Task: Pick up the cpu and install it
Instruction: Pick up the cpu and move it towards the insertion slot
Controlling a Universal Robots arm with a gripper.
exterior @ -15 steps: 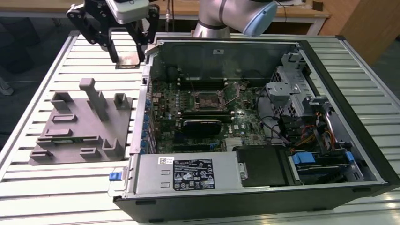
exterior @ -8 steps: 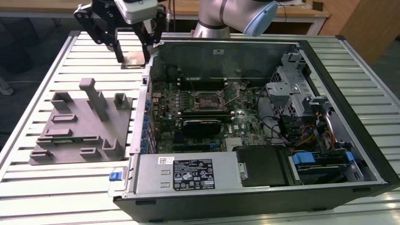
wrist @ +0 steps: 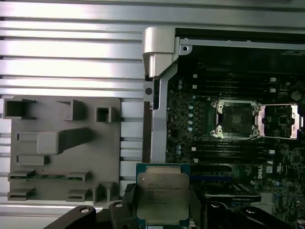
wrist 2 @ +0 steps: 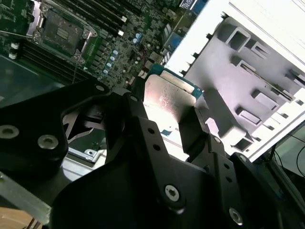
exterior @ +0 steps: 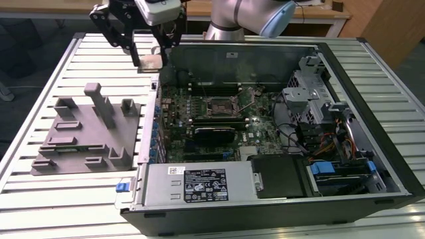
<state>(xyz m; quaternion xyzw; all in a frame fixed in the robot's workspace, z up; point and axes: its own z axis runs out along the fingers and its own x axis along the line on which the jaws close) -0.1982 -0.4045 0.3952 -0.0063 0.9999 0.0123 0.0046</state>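
- The cpu (wrist: pixel 163 198) is gripped tight between the fingers of the gripper (exterior: pixel 150 60).
- It is held up in the air, above the gap between the grey tray (exterior: pixel 73 149) and the open computer case (exterior: pixel 388 129).
- The socket (wrist: pixel 237 119) is seen open.

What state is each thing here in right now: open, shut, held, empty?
tool: shut on the cpu.
cpu: held in the air beside the case, not yet installed.
socket: open, cover swung aside, empty.
case: lying on its side, side panel off.
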